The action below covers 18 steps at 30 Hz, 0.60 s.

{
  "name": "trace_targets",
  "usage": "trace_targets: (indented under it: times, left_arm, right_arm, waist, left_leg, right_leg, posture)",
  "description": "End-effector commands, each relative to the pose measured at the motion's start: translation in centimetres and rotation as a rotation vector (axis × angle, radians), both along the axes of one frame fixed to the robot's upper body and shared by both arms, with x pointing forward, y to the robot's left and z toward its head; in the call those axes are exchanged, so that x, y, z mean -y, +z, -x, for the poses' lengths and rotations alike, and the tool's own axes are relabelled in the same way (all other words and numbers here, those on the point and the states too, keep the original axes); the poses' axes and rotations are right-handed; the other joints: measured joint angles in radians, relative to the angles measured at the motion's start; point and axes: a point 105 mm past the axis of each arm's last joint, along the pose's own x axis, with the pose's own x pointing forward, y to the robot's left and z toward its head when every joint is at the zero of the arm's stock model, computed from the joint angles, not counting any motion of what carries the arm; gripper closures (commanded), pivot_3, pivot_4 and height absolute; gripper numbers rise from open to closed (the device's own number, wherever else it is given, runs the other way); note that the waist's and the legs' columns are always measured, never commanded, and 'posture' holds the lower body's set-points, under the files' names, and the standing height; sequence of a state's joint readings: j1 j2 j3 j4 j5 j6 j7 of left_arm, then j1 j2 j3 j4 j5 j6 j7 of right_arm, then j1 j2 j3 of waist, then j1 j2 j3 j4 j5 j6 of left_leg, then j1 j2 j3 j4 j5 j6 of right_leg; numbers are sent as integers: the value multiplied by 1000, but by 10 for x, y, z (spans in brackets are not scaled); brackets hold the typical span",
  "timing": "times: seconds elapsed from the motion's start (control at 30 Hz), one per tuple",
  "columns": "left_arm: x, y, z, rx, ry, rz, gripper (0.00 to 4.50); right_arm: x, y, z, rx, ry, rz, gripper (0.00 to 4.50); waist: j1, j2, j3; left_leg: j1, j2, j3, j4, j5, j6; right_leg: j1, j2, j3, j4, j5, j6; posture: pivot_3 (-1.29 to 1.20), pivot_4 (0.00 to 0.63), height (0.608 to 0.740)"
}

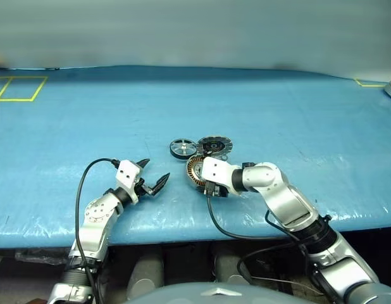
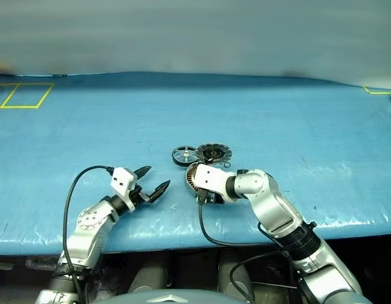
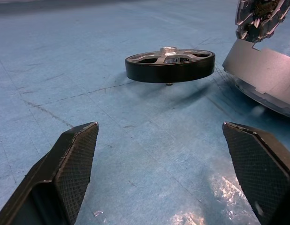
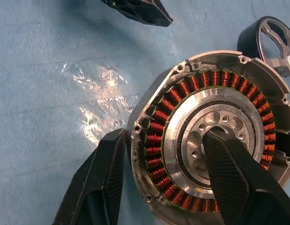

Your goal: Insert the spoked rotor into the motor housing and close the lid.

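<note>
Motor housing [image 4: 215,140], the round shallow silver cup ringed with copper-coloured windings, is sitting on the blue table [image 1: 278,114] with its grey segmented disc lid [image 1: 214,145] standing open behind it and the small dark-rimmed, silver-spoked rotor [image 3: 170,65] lying flat just beside it. Judging from this, the right gripper [image 4: 166,164] should be steadying the cup while the left lifts the rotor level by its rim. The right is straddling the housing's wall, partly open, one finger outside and one over the hub, while the left gripper [image 3: 171,164] is hovering wide open and empty, facing the rotor.

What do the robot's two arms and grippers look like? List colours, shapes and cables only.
Both arms are glossy silver-grey rounded shells with black joint bands. Each wrist carries a white boxy block. The left gripper and the right gripper each have two black wedge-shaped fingers with cross-hatched textured pads. A loose black cable loops along each arm.
</note>
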<state>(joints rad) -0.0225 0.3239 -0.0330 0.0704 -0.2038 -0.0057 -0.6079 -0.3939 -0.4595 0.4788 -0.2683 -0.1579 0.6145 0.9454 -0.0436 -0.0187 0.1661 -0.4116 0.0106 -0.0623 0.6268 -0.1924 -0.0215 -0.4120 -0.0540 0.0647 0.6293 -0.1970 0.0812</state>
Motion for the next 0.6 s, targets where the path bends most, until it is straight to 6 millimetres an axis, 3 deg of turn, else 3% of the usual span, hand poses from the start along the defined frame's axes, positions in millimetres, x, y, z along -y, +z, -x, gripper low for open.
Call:
trace_targets:
  times: [0.03,0.4,0.43,0.5,0.6]
  left_arm:
    - [-6,17,-3,65,9,-8,0]
    - [-13,18,-2,70,26,-23,0]
    - [-12,18,-1,69,26,-22,0]
    - [-12,17,-1,67,26,-22,0]
    - [-12,16,-1,64,27,-24,0]
  right_arm:
    - [-22,-3,16,-39,79,-32,2270]
    - [-24,-7,14,-50,69,-8,2270]
    - [-23,-7,13,-45,61,-9,1566]
    - [-25,-2,14,-44,70,-37,983]
    - [-34,25,22,-77,83,-211,45]
  waist:
    - [-2,0,0]
    - [-3,0,0]
    - [-3,0,0]
    - [-1,0,0]
    - [4,0,0]
  left_leg:
    - [0,0,0,0,0,0]
    - [0,0,0,0,0,0]
    - [0,0,0,0,0,0]
    - [0,0,0,0,0,0]
    - [-2,0,0,0,0,0]
  right_leg:
    - [0,0,0,0,0,0]
    - [0,0,0,0,0,0]
    - [0,0,0,0,0,0]
    - [0,0,0,0,0,0]
    - [-1,-1,0,-1,0,0]
  posture:
    - [0,150,740]
    - [0,150,740]
    - [0,150,740]
    - [0,150,740]
    - [0,150,740]
